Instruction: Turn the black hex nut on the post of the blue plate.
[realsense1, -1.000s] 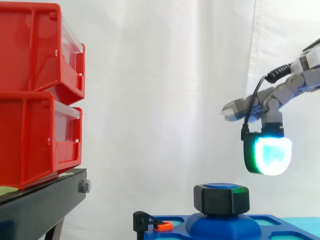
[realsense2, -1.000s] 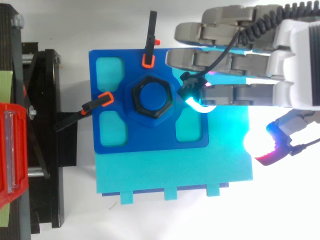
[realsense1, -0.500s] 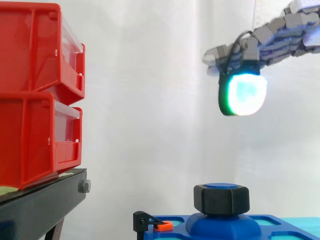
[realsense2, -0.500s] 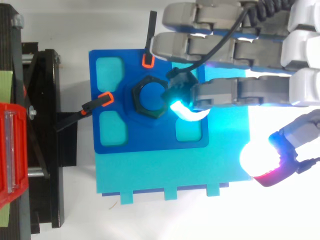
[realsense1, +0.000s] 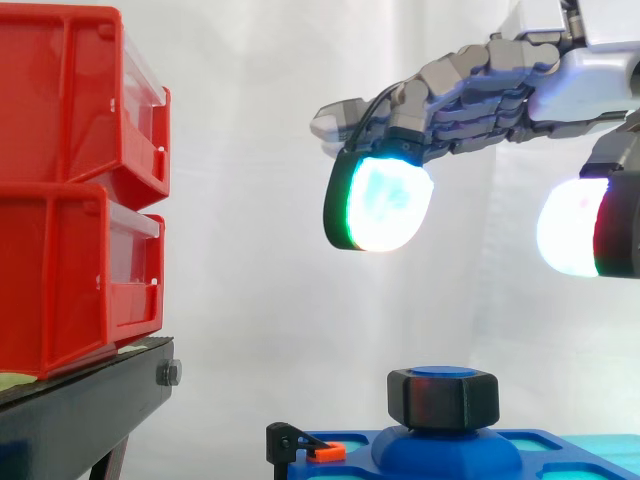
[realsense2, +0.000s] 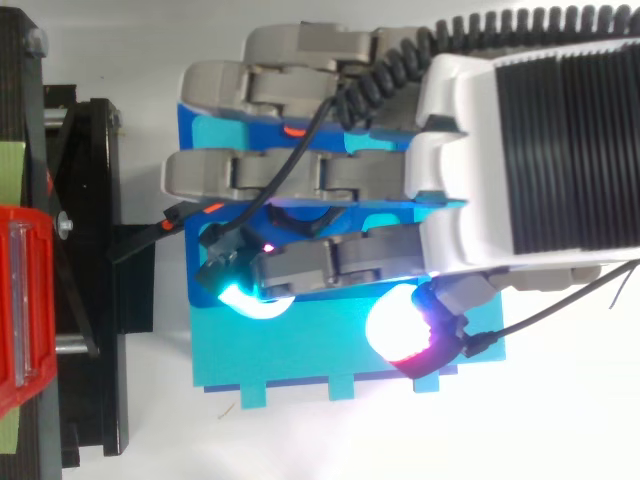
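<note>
Red bins (realsense1: 70, 190); hand (realsense1: 585, 85) above black nut (realsense1: 443, 402)

No legible text, no labels, no numbers or signs

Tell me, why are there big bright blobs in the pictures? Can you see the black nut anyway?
Side view: the blobs are the glowing pads of the robot hand, washed nearly white; the black hex nut beneath looks dark and plain against the white curtain. Top view: one pad's glare blooms white above the cyan base beside the blue plate.
</note>
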